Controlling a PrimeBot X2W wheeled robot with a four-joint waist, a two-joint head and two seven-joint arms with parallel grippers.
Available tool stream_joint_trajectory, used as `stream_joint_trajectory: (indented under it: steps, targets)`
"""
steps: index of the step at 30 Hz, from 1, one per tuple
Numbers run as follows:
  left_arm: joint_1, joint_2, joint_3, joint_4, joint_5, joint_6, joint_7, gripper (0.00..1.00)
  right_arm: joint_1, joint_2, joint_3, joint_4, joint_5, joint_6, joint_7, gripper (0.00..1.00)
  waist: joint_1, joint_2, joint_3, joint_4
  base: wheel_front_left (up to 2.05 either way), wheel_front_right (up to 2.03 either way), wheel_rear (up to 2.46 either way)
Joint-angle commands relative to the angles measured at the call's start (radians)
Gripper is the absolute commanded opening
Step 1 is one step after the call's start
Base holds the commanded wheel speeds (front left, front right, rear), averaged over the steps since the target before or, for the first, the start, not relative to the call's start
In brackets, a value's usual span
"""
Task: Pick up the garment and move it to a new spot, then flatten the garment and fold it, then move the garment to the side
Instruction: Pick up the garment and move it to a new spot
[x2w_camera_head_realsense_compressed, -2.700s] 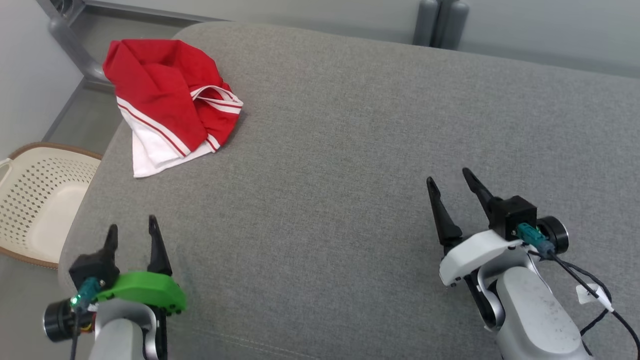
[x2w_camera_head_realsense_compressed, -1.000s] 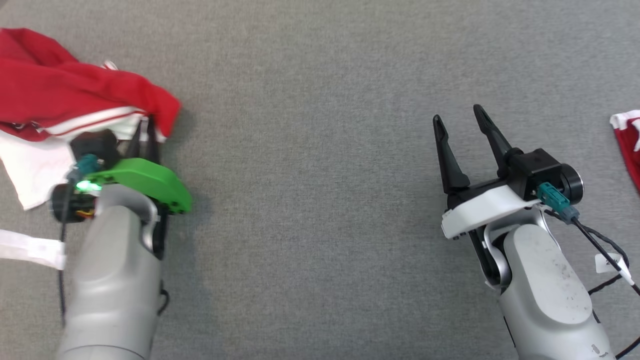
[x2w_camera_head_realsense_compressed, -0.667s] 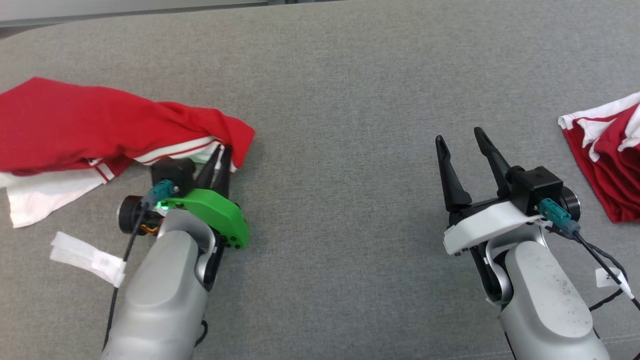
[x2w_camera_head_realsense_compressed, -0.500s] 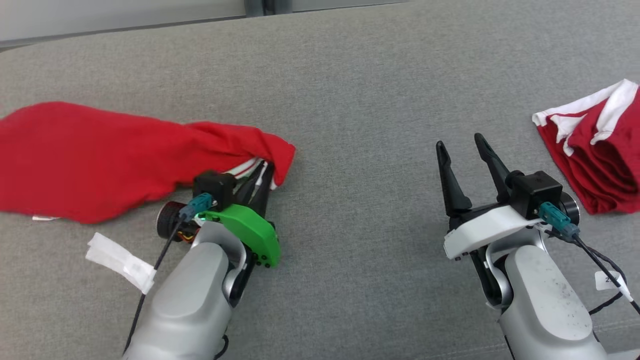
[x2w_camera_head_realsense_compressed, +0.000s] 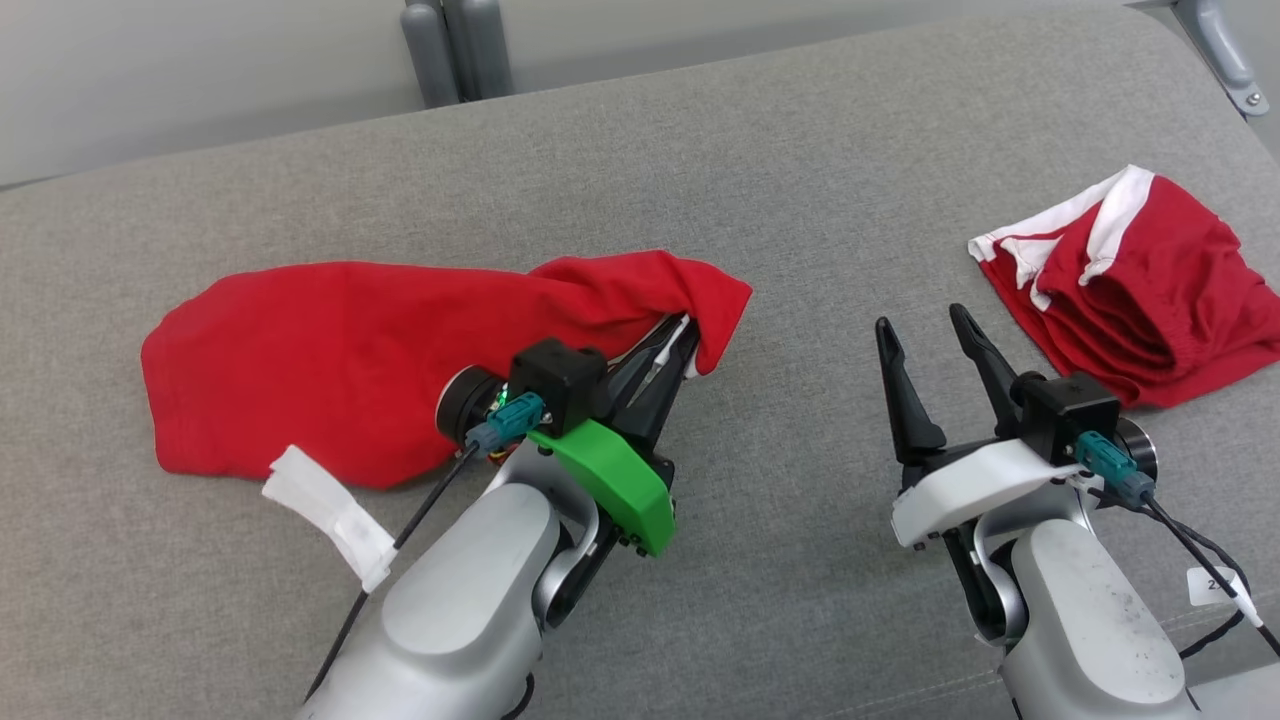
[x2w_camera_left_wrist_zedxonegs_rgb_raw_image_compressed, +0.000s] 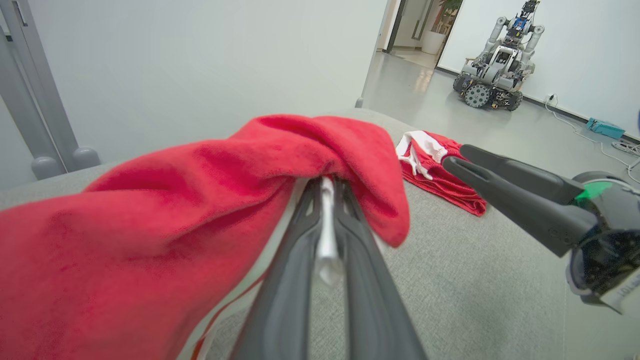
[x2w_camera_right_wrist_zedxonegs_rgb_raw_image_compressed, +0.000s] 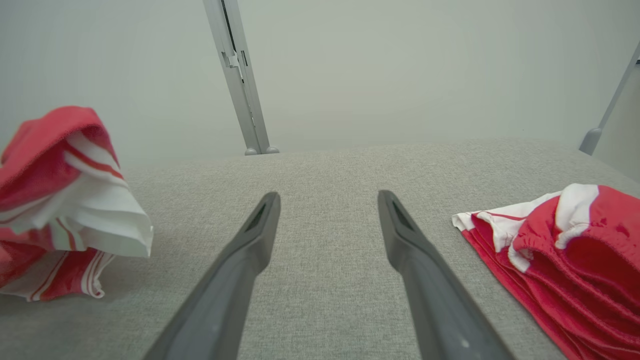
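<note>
- Left gripper (x2w_camera_head_realsense_compressed: 672, 342) grips the garment (x2w_camera_head_realsense_compressed: 330, 360) at its right end, its fingers pressed together on a white edge of cloth.
- Right gripper (x2w_camera_head_realsense_compressed: 921, 322) sits well to the right of the garment, fingers spread and holding nothing.

Grey cushion (x2w_camera_head_realsense_compressed: 820, 180); red garment (x2w_camera_head_realsense_compressed: 330, 350); second garment (x2w_camera_head_realsense_compressed: 1130, 290).

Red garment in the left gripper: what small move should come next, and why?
Probably open the left gripper and let the red garment go. It is shut on a white-trimmed edge, the cloth lies stretched across the grey cushion, and the open right gripper hangs apart to its right, free to help flatten.
</note>
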Motion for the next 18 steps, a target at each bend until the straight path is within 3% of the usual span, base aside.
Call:
stream_joint_trajectory:
  steps: [1,2,3,4,9,18]
  targets:
    - [0.030,0.006,0.016,-0.010,0.018,0.014,0.000,0.00,0.015,-0.001,-0.002,0.004,0.004,-0.001,0.000,1.00,0.0000,-0.0001,-0.022,0.006,0.00,0.00,0.00]
    - [0.044,0.006,0.030,-0.019,0.026,0.022,0.000,0.40,0.019,-0.001,-0.002,0.007,0.004,-0.001,0.000,1.00,0.0000,-0.0001,-0.031,0.009,0.00,0.00,0.00]
    - [0.055,0.005,0.042,-0.022,0.029,0.026,0.000,0.73,0.022,-0.001,-0.003,0.008,0.004,-0.001,0.000,1.00,0.0000,-0.0001,-0.039,0.012,0.00,0.00,0.00]
    - [0.073,0.005,0.063,-0.024,0.038,0.035,0.000,1.00,0.026,-0.001,-0.002,0.010,0.004,-0.001,0.000,1.00,0.0000,-0.0001,-0.051,0.017,0.00,0.00,0.00]
    - [0.149,0.008,0.161,-0.026,0.109,0.065,0.000,1.00,0.047,-0.001,-0.004,0.016,0.006,-0.001,0.000,1.00,0.0000,-0.0001,-0.096,0.036,0.00,0.00,0.00]
    - [0.351,0.040,0.425,-0.112,0.253,0.158,0.000,1.00,0.099,-0.001,0.013,0.020,0.011,-0.001,0.000,1.00,0.0000,-0.0001,-0.173,0.075,0.00,0.00,0.00]
